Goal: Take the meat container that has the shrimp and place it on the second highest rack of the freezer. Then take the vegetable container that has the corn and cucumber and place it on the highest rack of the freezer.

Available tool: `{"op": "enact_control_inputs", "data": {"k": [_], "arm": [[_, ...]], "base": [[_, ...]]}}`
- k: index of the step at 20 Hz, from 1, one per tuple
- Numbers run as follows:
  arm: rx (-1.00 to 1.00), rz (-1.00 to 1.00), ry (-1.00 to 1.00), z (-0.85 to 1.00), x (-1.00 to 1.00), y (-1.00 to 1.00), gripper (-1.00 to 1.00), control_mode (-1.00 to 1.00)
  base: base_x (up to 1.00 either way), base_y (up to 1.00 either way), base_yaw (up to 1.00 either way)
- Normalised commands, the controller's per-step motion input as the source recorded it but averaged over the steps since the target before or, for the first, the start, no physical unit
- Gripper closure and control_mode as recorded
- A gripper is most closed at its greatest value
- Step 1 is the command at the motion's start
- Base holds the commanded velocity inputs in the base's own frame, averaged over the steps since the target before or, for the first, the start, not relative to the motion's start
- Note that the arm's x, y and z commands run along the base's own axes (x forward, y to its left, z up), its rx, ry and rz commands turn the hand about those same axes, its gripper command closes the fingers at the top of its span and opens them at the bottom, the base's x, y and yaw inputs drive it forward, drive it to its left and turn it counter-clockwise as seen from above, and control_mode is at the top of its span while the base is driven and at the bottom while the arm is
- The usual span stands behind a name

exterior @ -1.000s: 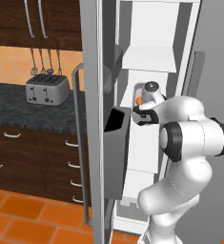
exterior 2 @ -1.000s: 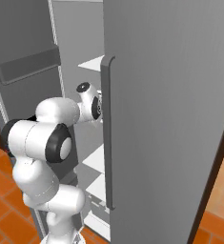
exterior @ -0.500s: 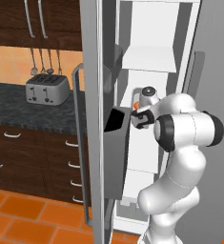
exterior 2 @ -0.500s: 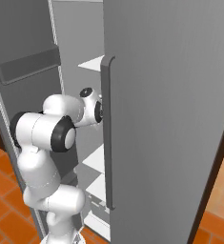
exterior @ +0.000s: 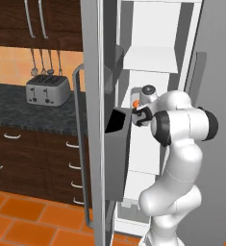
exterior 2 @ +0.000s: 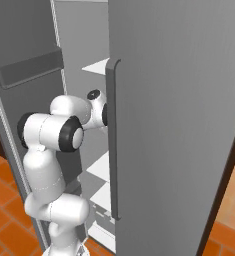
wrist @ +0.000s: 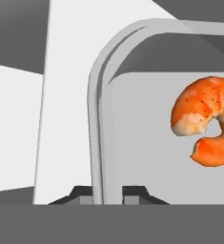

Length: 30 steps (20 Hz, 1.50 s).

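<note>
Claw (wrist: 108, 189) pinches tray rim (wrist: 98, 95); shrimp (wrist: 205, 121) prob. inside.

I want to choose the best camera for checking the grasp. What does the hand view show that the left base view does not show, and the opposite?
The hand view shows the curled orange-and-white shrimp lying in a pale grey tray with a rounded rim, and the pincer with one dark tip on each side of that rim.

The left base view shows the silver four-slot toaster on the dark speckled counter, and the white robot arm reaching into the tall grey steel freezer.

Both show the freezer's white interior, and the left base view shows an orange spot by the hand, probably the shrimp.
</note>
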Motion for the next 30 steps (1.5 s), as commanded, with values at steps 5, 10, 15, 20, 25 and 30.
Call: {"op": "enact_control_inputs", "data": {"k": [5, 10, 15, 20, 25, 30], "arm": [[0.0, 0.0, -0.02, -0.12, 0.07, 0.0, 1.0, -1.0], [0.0, 0.0, -0.01, -0.01, 0.0, 0.0, 1.0, -1.0], [0.0, 0.0, 0.0, 0.0, 0.0, 0.0, -1.0, -1.0], [0.0, 0.0, 0.0, 0.0, 0.0, 0.0, -1.0, -1.0], [0.0, 0.0, -0.01, 0.0, 0.0, 0.0, -1.0, -1.0], [0.0, 0.0, -0.14, 0.17, -0.61, -0.2, -1.0, -1.0]], "base": [[0.0, 0.0, 0.0], [0.0, 0.0, 0.0], [0.0, 0.0, 0.0], [0.0, 0.0, 0.0], [0.0, 0.0, 0.0], [0.0, 0.0, 0.0]]}}
